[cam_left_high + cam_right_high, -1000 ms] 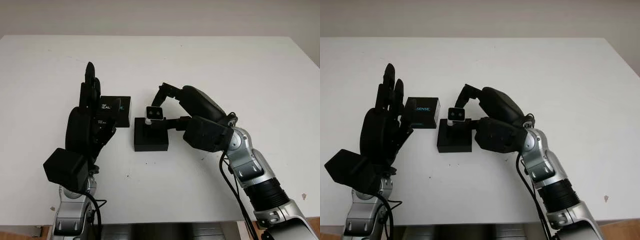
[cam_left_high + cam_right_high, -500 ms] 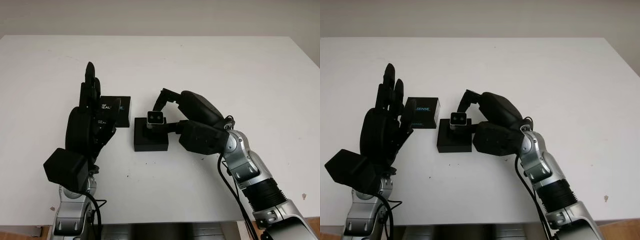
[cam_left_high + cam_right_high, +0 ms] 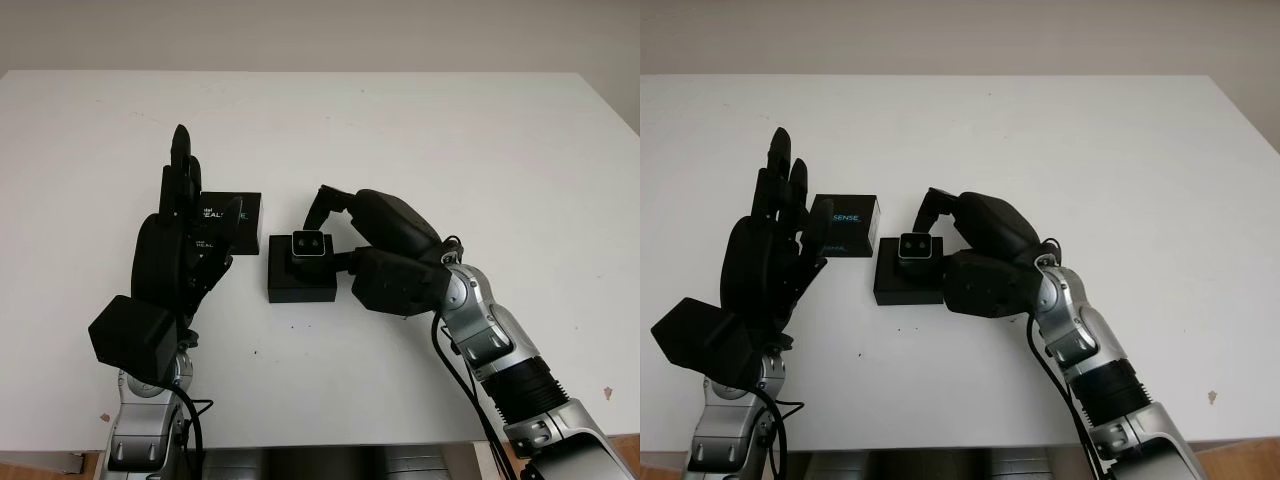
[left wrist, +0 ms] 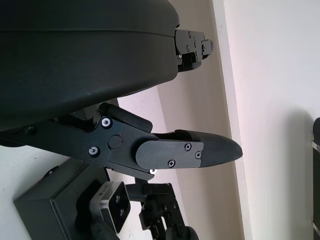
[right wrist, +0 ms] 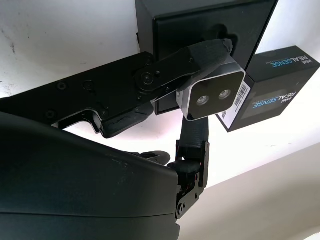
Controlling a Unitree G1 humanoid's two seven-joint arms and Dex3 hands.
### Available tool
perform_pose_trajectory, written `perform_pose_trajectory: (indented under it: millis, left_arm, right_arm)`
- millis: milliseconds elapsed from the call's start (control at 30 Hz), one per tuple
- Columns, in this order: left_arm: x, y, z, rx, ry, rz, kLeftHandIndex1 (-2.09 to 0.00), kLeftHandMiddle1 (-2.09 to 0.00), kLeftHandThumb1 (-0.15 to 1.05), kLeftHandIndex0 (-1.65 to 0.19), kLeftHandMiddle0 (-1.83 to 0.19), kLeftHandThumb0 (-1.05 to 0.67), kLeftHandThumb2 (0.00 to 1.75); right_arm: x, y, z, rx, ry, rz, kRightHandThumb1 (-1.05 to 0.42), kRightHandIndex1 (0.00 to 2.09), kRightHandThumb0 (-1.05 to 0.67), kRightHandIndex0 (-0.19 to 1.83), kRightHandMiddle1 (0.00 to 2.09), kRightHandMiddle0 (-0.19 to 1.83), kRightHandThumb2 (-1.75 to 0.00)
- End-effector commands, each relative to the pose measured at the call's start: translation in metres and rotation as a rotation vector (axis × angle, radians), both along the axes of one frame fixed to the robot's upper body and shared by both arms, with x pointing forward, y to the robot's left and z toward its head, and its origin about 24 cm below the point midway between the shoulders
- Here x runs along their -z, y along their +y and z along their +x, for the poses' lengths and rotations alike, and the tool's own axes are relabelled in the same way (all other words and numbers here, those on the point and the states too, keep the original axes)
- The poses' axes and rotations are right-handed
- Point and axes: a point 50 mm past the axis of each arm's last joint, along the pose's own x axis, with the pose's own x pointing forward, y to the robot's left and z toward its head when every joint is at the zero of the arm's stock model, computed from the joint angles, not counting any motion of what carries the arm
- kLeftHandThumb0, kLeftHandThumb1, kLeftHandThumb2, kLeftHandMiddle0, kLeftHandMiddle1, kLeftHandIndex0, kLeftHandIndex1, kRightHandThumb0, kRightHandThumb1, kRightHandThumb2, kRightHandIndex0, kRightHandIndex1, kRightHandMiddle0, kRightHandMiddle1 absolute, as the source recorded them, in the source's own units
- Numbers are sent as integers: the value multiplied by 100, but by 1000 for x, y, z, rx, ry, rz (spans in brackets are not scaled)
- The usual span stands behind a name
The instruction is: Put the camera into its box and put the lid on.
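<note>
Near the middle of the white worktop (image 3: pixel 480 140) sit three task things: one black box (image 3: pixel 302 279), one printed lid (image 3: pixel 232 220) lying just beside it toward the worktop's left edge, and one small silver camera (image 3: pixel 308 244). That camera is pinched in the right hand (image 3: pixel 385 250), whose fingers (image 5: pixel 200 57) close around its body from both sides, holding it at the box's far end, lenses facing up; whether it touches the box is unclear. One arm reaches in from the near right edge, forearm slanting toward the centre. On the near left, the left hand (image 3: pixel 180 250) stands upright with fingertips pointing to the far edge, open and holding nothing, just beside the lid.
</note>
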Motion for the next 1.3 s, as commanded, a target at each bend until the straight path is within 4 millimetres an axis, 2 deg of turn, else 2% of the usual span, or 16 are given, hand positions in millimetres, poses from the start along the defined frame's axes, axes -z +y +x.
perform_pose_trajectory:
  millis: [0,767,1267]
  left_arm:
    - [-4,0,-1,-1,-20,-1,-6,-6,105,8,6,-70,39]
    - [-4,0,-1,5,-16,-14,-5,-5,105,10,9,-70,38]
    - [-3,1,-1,6,-19,-6,-5,-5,105,10,8,-70,39]
  right_arm:
    - [-4,3,0,-18,-22,4,-105,5,-48,32,180,37,-6]
    - [-2,7,-2,-36,11,53,-104,6,-47,33,182,37,-5]
    - [2,7,-1,-31,17,13,-105,5,-48,32,181,38,-6]
